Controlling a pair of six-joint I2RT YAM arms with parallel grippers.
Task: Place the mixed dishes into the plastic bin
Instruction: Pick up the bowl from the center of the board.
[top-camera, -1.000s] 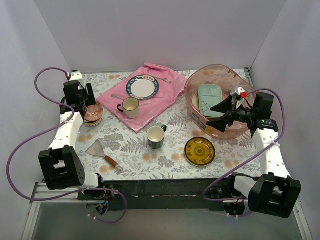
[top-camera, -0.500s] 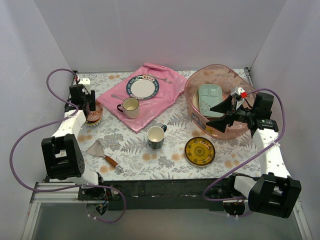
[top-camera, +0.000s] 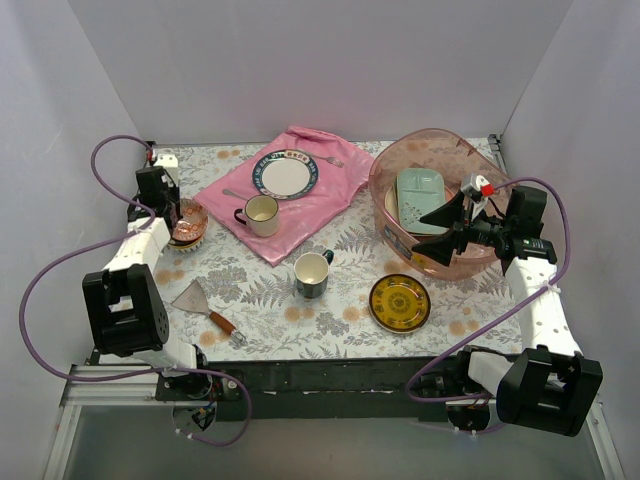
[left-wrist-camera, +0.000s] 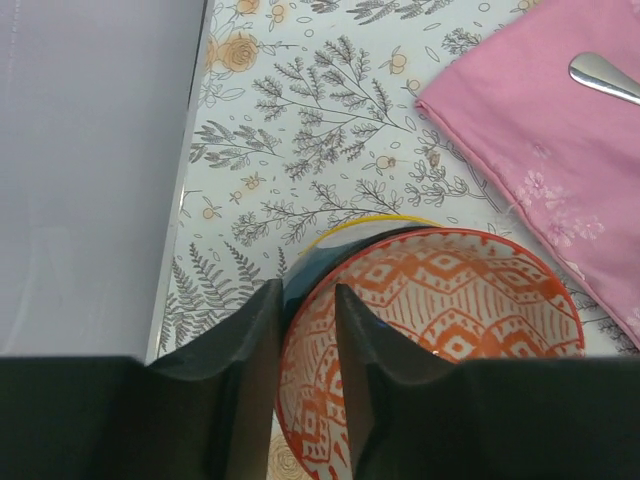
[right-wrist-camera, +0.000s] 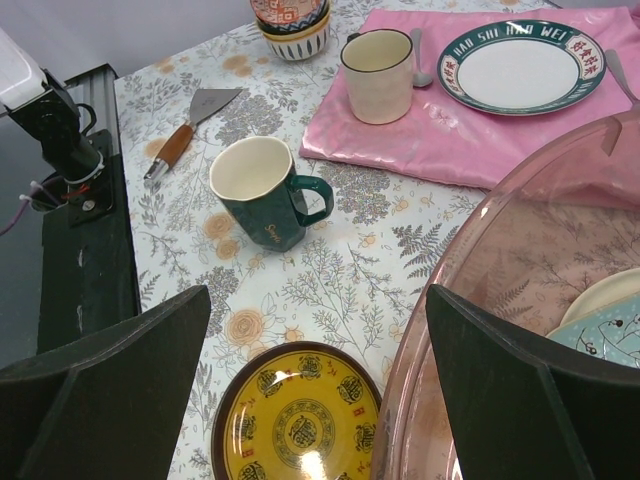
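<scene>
A stack of patterned bowls (top-camera: 188, 224) stands at the table's left; its top bowl (left-wrist-camera: 450, 300) is orange inside. My left gripper (top-camera: 172, 212) has one finger inside and one outside that bowl's rim, shut on it. The pink plastic bin (top-camera: 385, 190) at the right holds a pale green tray (top-camera: 418, 196) on a cream dish. My right gripper (top-camera: 436, 232) hangs wide open and empty over the bin's near-left rim (right-wrist-camera: 480, 260). The yellow plate (top-camera: 400, 302), the dark mug (top-camera: 312, 273), a cream mug (top-camera: 262, 213) and a rimmed plate (top-camera: 285, 174) are on the table.
The cream mug and rimmed plate rest on a flat pink cloth (top-camera: 325, 195) with a spoon (left-wrist-camera: 605, 75). A metal spatula (top-camera: 205, 305) with a wooden handle lies at the near left. Grey walls close in the left, back and right.
My left gripper has come down and in onto the bowl stack's rim and now grips the top bowl. The right arm has not moved.
</scene>
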